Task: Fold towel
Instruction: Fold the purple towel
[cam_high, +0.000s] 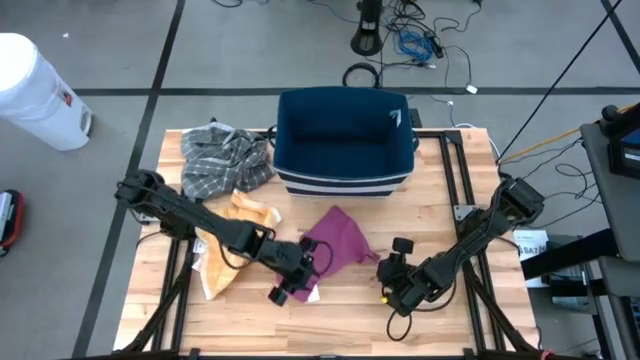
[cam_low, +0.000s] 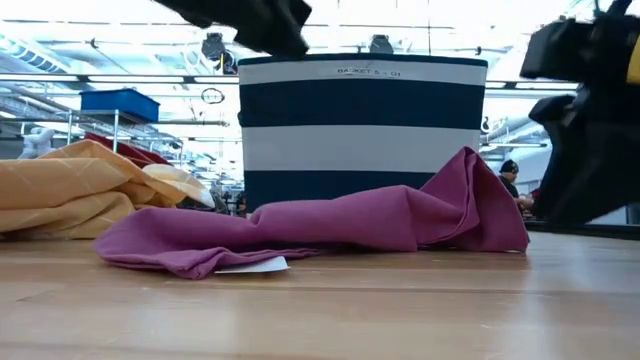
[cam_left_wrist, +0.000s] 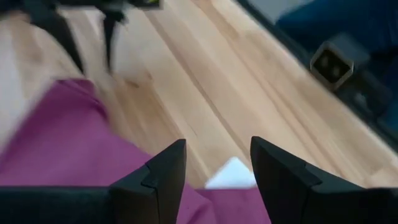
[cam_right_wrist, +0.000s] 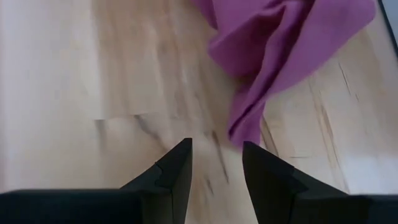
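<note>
The purple towel (cam_high: 338, 240) lies crumpled on the wooden table (cam_high: 330, 320), in front of the striped basket (cam_high: 344, 140), between the basket and the near edge of the table. It looks thin, soft and light. I judge it will sag and slide when it is lifted, so it should be taken at a corner or at a free edge, not at the bunched middle. A small white tag (cam_low: 252, 266) shows under its near edge and marks one edge. A thin tail of cloth hangs toward the right arm.

The left gripper (cam_high: 285, 289) is in front of the towel, at its near-left edge, well above the cloth. Its fingers (cam_left_wrist: 163, 180) stand apart with a narrow gap and hold nothing. The right gripper (cam_high: 394, 275) is in front of the basket on the right, just beside the tail of the towel. Its fingers (cam_right_wrist: 171, 174) also stand a little apart and are empty.

Counted: one purple towel, one tag, two grippers. Farther back, left of the basket, there is one yellow cloth (cam_high: 235, 240) and one grey checked cloth (cam_high: 222, 160). One basket stands at the far side of the table.
</note>
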